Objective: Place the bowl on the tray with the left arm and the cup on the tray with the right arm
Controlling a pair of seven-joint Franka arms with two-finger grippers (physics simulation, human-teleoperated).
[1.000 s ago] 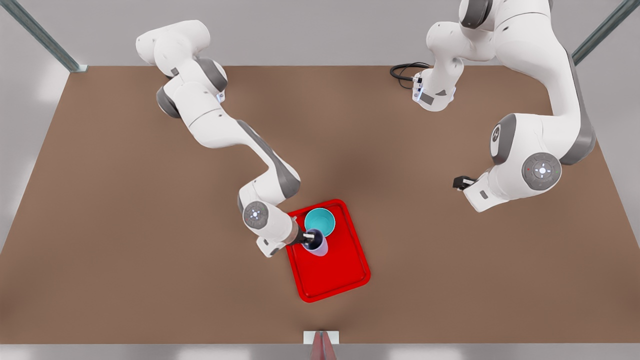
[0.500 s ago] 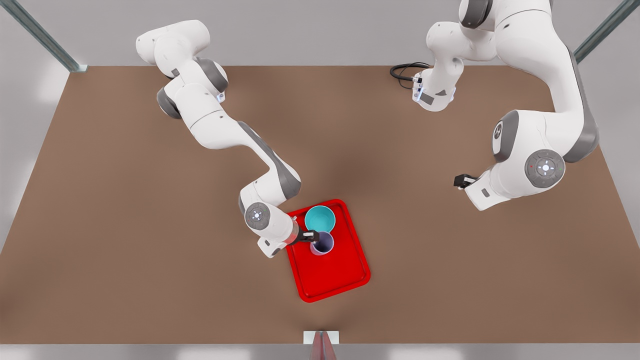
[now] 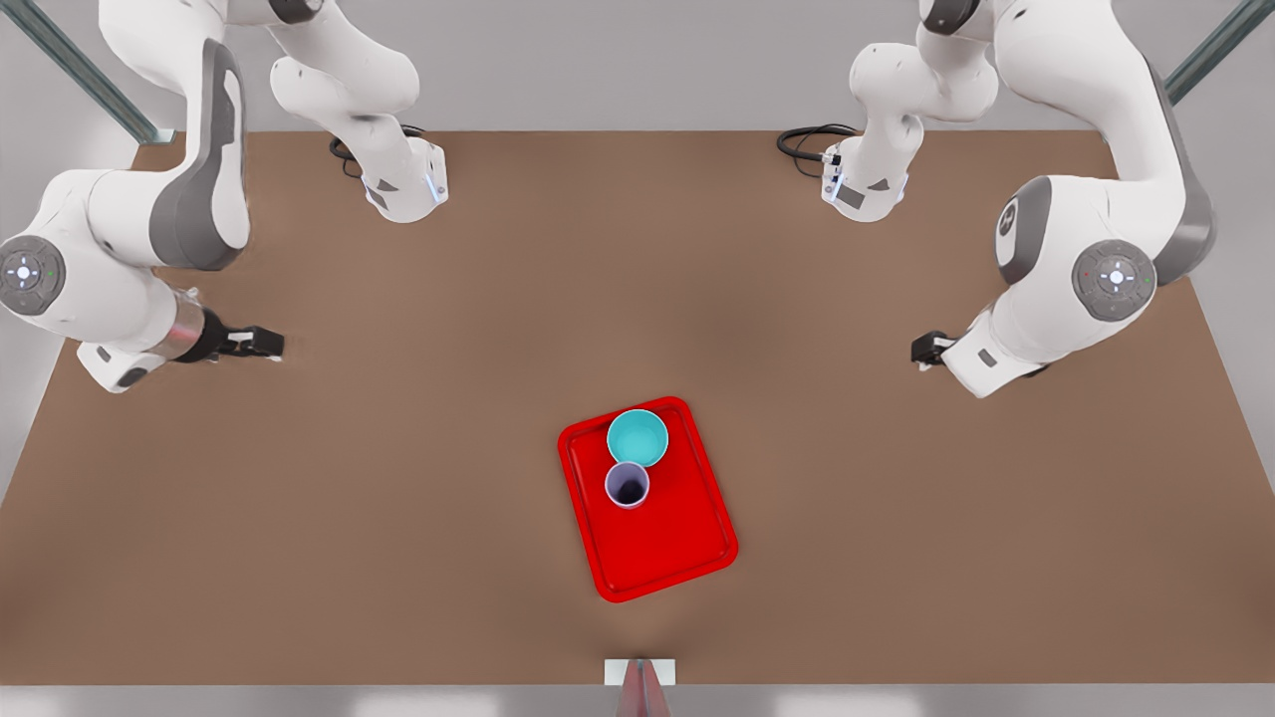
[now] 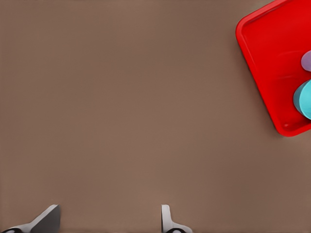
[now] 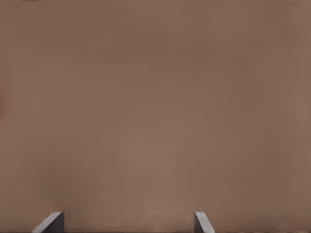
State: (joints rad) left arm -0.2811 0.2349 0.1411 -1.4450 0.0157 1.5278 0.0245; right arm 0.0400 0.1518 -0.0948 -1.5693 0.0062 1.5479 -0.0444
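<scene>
At the front view's left, the right tool (image 3: 261, 344) hovers over bare brown desk (image 3: 398, 498), well apart from the tray. Its two fingers (image 5: 53, 222) stand spread wide in the right wrist view, with nothing between them.

Centre frame, the red tray (image 3: 677, 558) lies on the desk toward the near edge. The teal bowl (image 3: 637, 437) sits upright at the tray's far end. The lavender cup (image 3: 628, 485) stands upright just in front of it. Seen from above, their rims appear to meet, though whether they actually touch cannot be told. Both rest inside the raised rim, and the nearer half of the tray is bare.

At the front view's right, the left tool (image 3: 921, 349) hangs above the desk, also well clear of the tray. In the left wrist view its fingers (image 4: 166, 218) are parted and hold nothing. The tray's corner, with the edges of cup and bowl, is in sight beyond them.

Judging by how things lie, both placements look done: bowl and cup are on the tray, free of either tool. Nothing appears left to do except parking the arms.
</scene>
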